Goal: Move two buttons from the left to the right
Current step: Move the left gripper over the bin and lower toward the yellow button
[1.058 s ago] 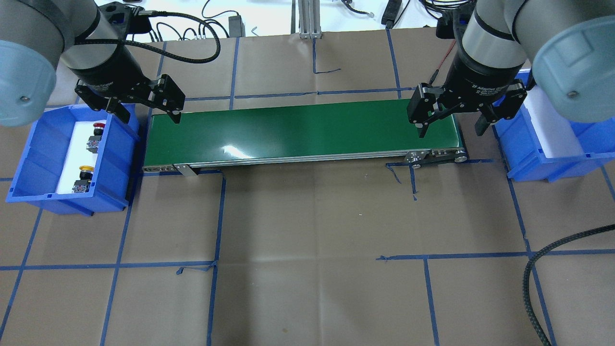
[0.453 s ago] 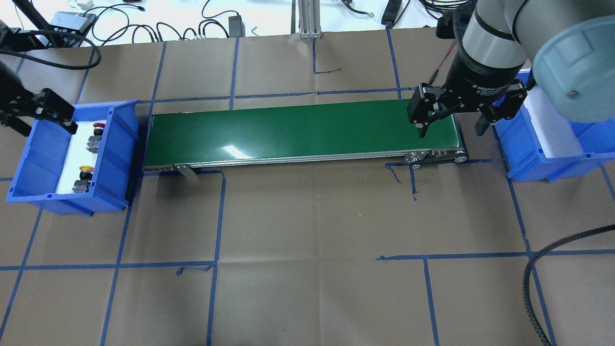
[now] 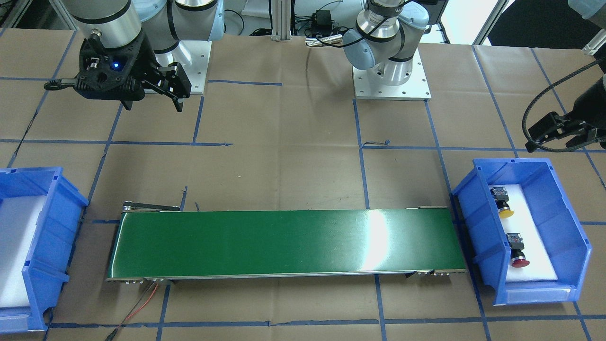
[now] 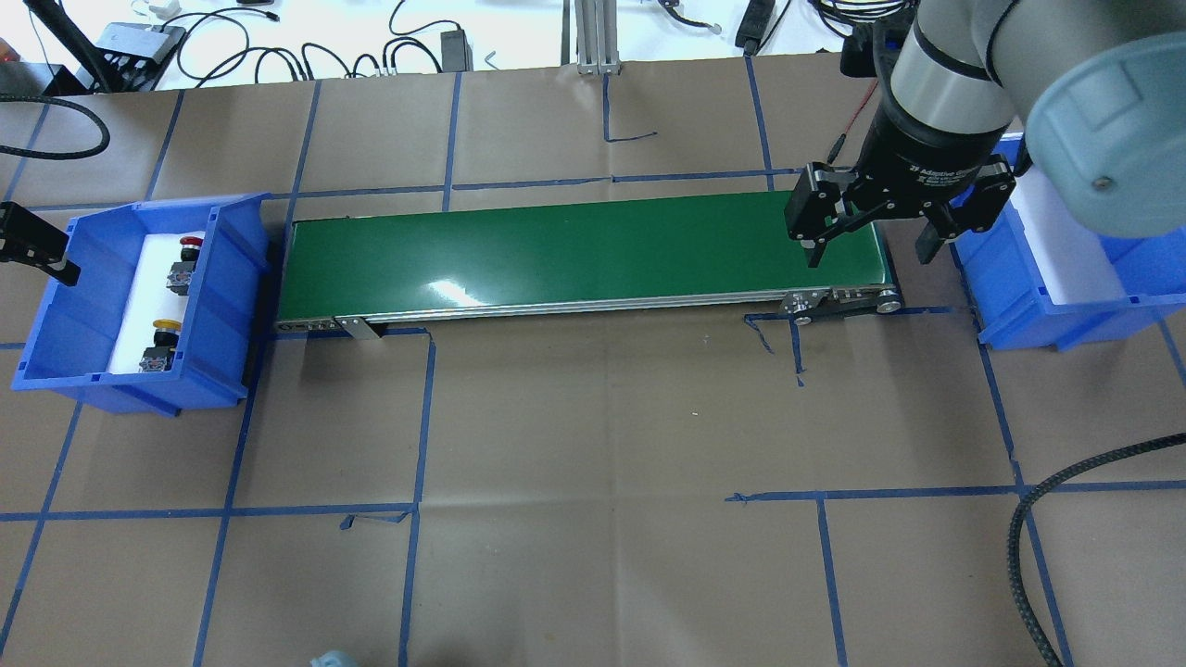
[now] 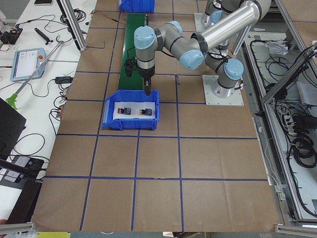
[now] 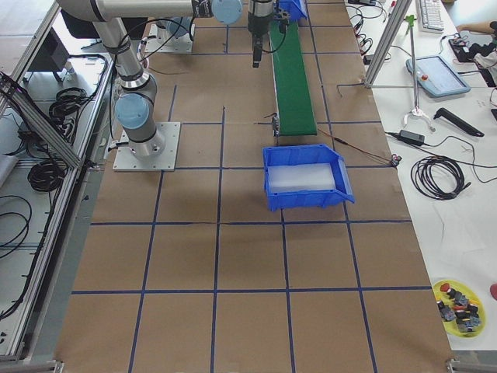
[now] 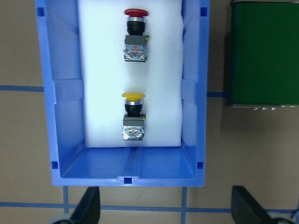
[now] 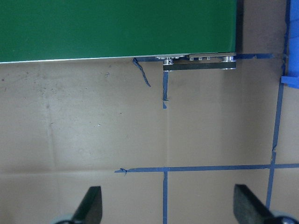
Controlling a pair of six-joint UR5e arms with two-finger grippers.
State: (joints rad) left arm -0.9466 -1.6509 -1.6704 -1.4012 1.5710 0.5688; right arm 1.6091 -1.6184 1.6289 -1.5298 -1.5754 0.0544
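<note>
The red-capped button (image 7: pixel 135 35) and the yellow-capped button (image 7: pixel 133 114) lie apart on white foam in the left blue bin (image 7: pixel 49 116). They also show from overhead, red (image 4: pixel 188 248) and yellow (image 4: pixel 165 328), and in the front-facing view, red (image 3: pixel 518 255) and yellow (image 3: pixel 503 206). My left gripper (image 7: pixel 168 207) is open and empty, high above the bin's outer side (image 3: pixel 565 139). My right gripper (image 4: pixel 869 255) is open and empty above the table in front of the right end of the green conveyor belt (image 4: pixel 574 255).
The right blue bin (image 4: pixel 1019 278) with white foam stands past the belt's right end. A black cable (image 4: pixel 1028 519) loops at the table's front right. A yellow plate (image 6: pixel 458 303) with spare buttons lies far off in the right-side view.
My left arm has swung left, from over the belt's left end to beyond the left bin, nearly out of the overhead view. The right arm and both buttons have not moved.
</note>
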